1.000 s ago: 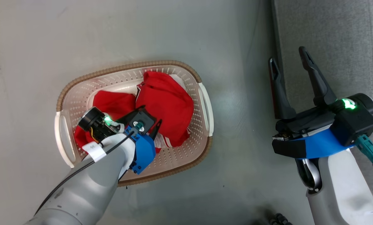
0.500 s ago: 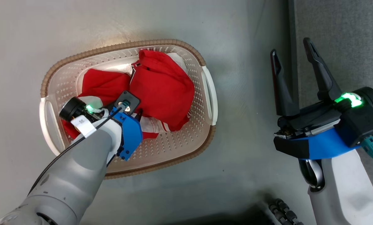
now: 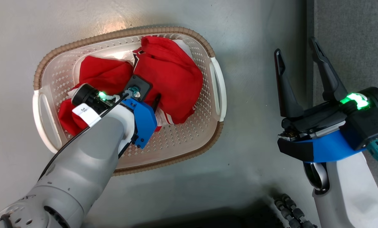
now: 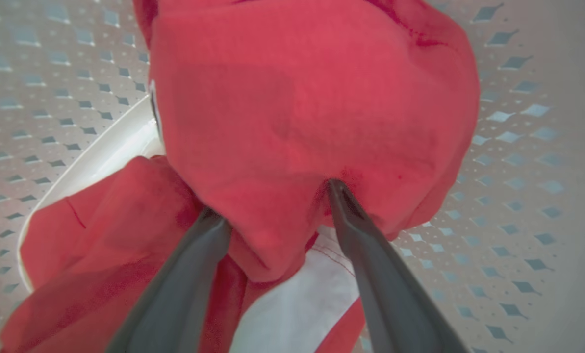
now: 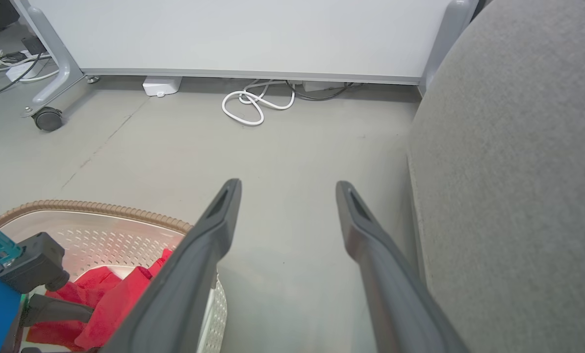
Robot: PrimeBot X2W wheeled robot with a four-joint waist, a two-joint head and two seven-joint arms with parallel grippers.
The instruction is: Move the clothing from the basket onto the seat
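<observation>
On the grey floor (image 3: 255,104), in the head view, stands the basket (image 3: 189,139). The clothing (image 3: 173,72) lies inside it as two red pieces side by side, filling the half of the basket that is upper in this view. The left pincer (image 3: 153,104) points down into the basket where both pieces meet. Its wrist covers most of it, so from this view I cannot tell its state. The right pincer (image 3: 296,47) is spread, above the floor just beside the edge of the seat (image 3: 353,38) and well apart from the basket.

From the left wrist view, the fingers (image 4: 189,279) are spread. A fold of the red clothing sits between them, and both tips touch the cloth. White trim (image 4: 292,309) shows under this fold, with the perforated basket wall around.

From the right wrist view, the right pincer's fingers (image 5: 199,255) stand wide apart over the floor. The seat is at the right and the basket with the clothing at the lower left. A white cable (image 5: 245,103) lies by a pale panel (image 5: 248,34) far behind.
</observation>
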